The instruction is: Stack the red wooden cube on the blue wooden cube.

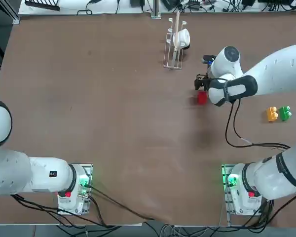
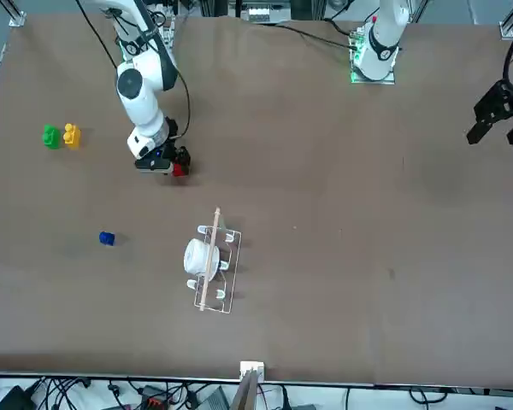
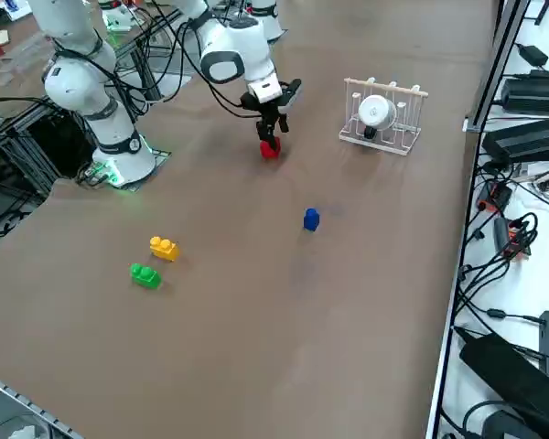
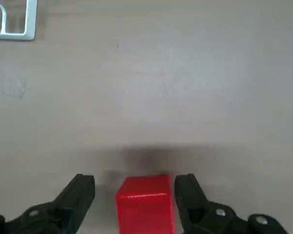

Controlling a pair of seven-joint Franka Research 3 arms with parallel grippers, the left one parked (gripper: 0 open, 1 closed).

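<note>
Right wrist view: the right arm's black two-finger gripper [image 4: 135, 192] straddles the small bright red wooden cube [image 4: 145, 202], its fingers spread wide with a gap showing on either side of the block. The cube sits on the brown table [image 4: 185, 87]; whether the fingertips reach down to the tabletop is hard to judge from this angle. The right side view shows the gripper [image 3: 271, 133] pointing down over the red cube [image 3: 270, 149], which lies near the white wire rack [image 3: 382, 117] holding a white cup. The small dark blue wooden cube [image 3: 311, 219] stands alone, well apart from the red cube. An orange studded block [image 3: 163, 247] and a green studded block [image 3: 145, 274] lie together, farther from the rack.
</note>
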